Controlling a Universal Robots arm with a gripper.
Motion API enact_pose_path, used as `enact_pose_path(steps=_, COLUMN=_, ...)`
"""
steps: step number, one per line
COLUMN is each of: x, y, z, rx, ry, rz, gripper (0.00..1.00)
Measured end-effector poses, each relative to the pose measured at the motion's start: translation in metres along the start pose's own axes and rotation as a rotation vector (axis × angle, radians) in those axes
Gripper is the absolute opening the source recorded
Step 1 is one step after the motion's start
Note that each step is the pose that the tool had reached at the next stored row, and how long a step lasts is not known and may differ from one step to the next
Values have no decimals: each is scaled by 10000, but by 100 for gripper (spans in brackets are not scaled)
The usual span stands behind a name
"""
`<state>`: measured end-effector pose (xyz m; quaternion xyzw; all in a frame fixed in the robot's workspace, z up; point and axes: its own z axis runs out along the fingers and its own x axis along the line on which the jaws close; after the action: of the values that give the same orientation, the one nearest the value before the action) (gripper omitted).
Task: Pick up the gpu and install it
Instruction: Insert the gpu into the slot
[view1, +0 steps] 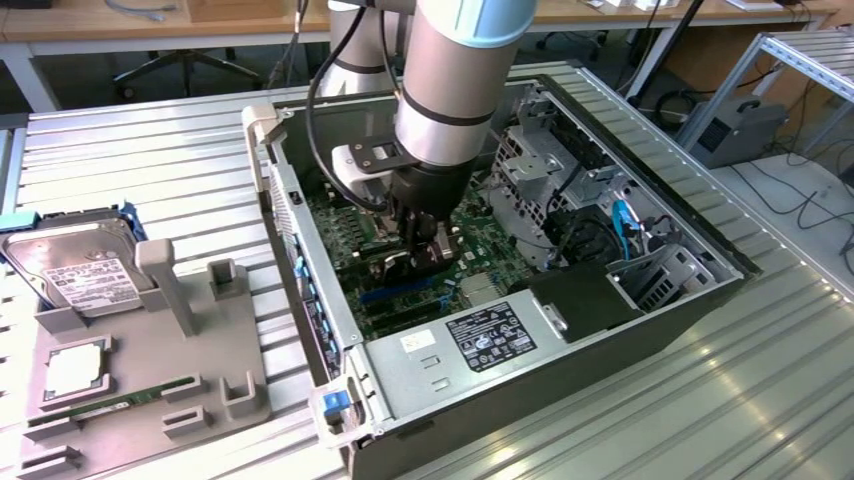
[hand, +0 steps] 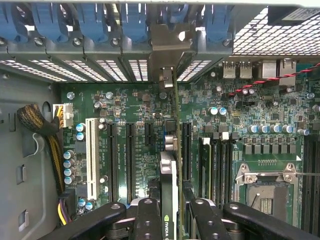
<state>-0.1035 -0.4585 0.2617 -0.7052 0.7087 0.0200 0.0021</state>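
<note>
The fingers are clamped on the gpu, held edge-down toward the motherboard inside the case, with the power supply at five o'clock in the exterior view. Seating it well means staying upright, with the bracket lined up with its rear opening.

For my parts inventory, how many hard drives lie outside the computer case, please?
1: the hard drive lies on the grey fixture at the exterior view's left; others may be hidden.

The motherboard is green, the latches blue, one slot white, the gpu black, its bracket silver.
</note>
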Motion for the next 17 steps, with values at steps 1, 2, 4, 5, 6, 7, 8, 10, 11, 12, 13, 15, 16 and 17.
enact_pose_path(steps=1, x=0, y=0, z=1, rx=0, ry=0, rz=-1, gripper=27)
enact_pose_path(steps=2, x=0, y=0, z=10, rx=0, ry=-2, rz=0, gripper=27)
enact_pose_path(steps=4, x=0, y=0, z=10, rx=-1, ry=1, rz=0, gripper=27)
enact_pose_path(steps=5, x=0, y=0, z=10, rx=-1, ry=1, rz=0, gripper=27)
enact_pose_path(steps=6, x=0, y=0, z=10, rx=0, ry=0, rz=0, gripper=27)
enact_pose_path(steps=7, x=0, y=0, z=10, rx=0, ry=0, rz=0, gripper=27)
enact_pose_path(steps=8, x=0, y=0, z=11, rx=0, ry=0, rz=0, gripper=27)
enact_pose_path(steps=10, x=0, y=0, z=15, rx=0, ry=-1, rz=0, gripper=27)
enact_pose_path(steps=11, x=0, y=0, z=18, rx=1, ry=-2, rz=1, gripper=27)
enact_pose_path(steps=12, x=1, y=0, z=18, rx=0, ry=0, rz=0, gripper=27)
enact_pose_path(steps=13, x=1, y=0, z=18, rx=0, ry=0, rz=0, gripper=27)
enact_pose_path(steps=15, x=1, y=0, z=18, rx=0, ry=0, rz=0, gripper=27)
enact_pose_path(steps=16, x=1, y=0, z=18, rx=0, ry=0, rz=0, gripper=27)
enact_pose_path(steps=17, x=1, y=0, z=19, rx=0, ry=0, rz=0, gripper=27)
